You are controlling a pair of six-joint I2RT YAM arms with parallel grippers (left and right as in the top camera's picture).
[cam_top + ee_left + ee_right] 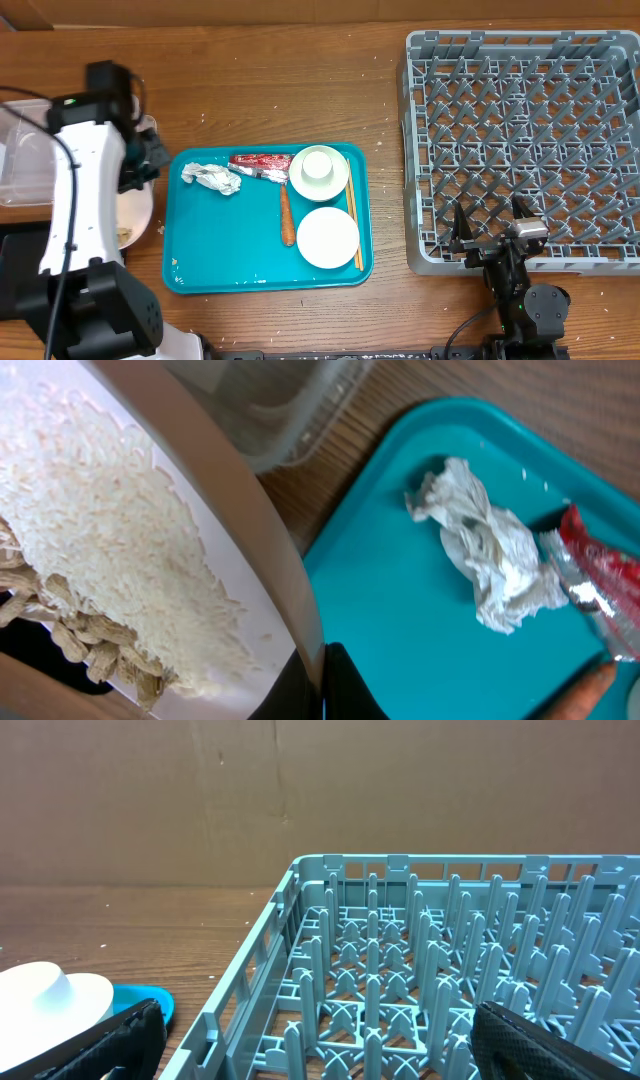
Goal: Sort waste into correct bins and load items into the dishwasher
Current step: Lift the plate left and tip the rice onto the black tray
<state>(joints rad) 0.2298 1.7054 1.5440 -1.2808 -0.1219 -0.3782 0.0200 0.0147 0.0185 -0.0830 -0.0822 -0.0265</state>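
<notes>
Overhead: the left pincer (148, 162) is clenched on the rim of the large plate (140, 208), beside the clear tub (25, 160). The right pincer (490, 228) sits released by the dish rack (520, 130).

Left wrist: the plate is tilted, likely to shed its rice (110, 530).

Right wrist: jaws spread, holding nothing.

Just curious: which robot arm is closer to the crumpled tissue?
Left. The left gripper is just off the teal tray, beside the tissue; the right gripper is far away by the grey rack.
</notes>
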